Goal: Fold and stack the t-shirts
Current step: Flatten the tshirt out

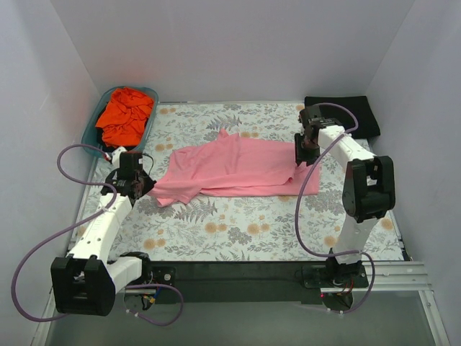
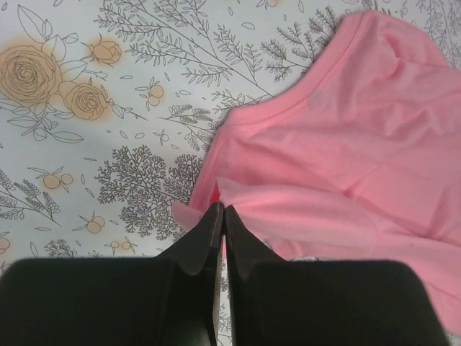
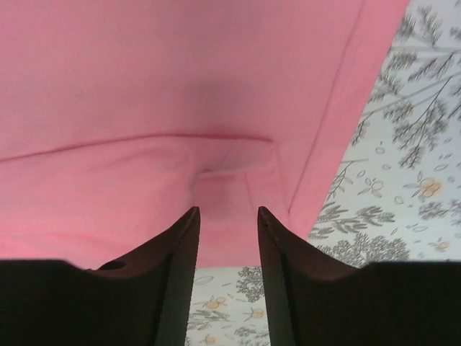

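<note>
The light pink t-shirt (image 1: 230, 167) lies spread across the middle of the floral tablecloth, partly folded and wrinkled. My left gripper (image 1: 146, 187) is at its left end; in the left wrist view the gripper (image 2: 222, 207) is shut, with a sliver of the pink shirt (image 2: 346, 144) pinched at its edge. My right gripper (image 1: 305, 157) is at the shirt's right end; in the right wrist view it (image 3: 228, 210) is open, its fingers straddling the pink hem (image 3: 180, 86) just above the cloth. The orange-red t-shirt (image 1: 124, 115) is bunched up in the basket. The black t-shirt (image 1: 353, 115) lies folded at the back right.
The teal plastic basket (image 1: 92, 128) stands at the back left corner. The floral tablecloth (image 1: 238, 223) covers the table. White walls close in on the left, back and right. Purple cables loop beside both arms.
</note>
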You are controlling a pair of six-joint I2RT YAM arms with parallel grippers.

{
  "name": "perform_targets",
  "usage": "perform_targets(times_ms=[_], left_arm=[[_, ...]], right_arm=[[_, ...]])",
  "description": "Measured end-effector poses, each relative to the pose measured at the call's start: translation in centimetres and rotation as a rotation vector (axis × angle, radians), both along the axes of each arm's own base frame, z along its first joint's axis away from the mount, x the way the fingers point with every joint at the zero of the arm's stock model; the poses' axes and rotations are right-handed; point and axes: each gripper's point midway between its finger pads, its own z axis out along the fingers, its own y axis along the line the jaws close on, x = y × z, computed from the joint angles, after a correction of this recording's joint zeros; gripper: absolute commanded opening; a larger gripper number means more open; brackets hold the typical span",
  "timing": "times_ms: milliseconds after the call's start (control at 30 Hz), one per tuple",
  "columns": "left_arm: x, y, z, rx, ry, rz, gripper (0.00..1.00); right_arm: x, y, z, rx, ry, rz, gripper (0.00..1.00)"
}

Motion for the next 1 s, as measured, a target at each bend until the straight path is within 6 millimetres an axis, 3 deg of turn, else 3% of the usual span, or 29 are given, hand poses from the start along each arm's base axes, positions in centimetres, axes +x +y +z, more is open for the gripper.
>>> perform_targets(times_ms=[100, 167, 267, 400, 567, 833, 1000], left_arm=[[0.0, -0.2, -0.7, -0.008, -0.004, -0.011, 0.0], [0.2, -0.3, -1.0, -0.011, -0.016, -0.017, 0.0], [0.1, -0.5, -1.4, -0.018, -0.032, -0.026, 0.0], [0.0, -0.5, -1.6, -0.017, -0.044, -0.034, 0.0], [0.3, -0.6, -1.1, -0.018, -0.07, -0.04, 0.0], [0.7, -0.6, -0.6, -0.019, -0.098, -0.042, 0.0], [0.6, -0.6, -0.2, -0.019, -0.114, -0.042, 0.0]], right_arm=[[1.5, 1.2, 1.1, -0.027, -0.086, 0.035, 0.49], [1.0, 2.0, 1.4, -0.02, -0.128, 0.058, 0.49], [-1.9, 2.5, 0.9, 0.005, -0.152, 0.102, 0.49], [-5.7, 1.7, -1.2, 0.025, -0.139, 0.12, 0.5], [-7.8, 1.2, -3.0, 0.033, -0.156, 0.147, 0.52], [-4.8, 2.7, -2.3, 0.072, -0.294, 0.179, 0.5], [-3.2, 3.4, -3.4, 0.079, -0.302, 0.193, 0.5]])
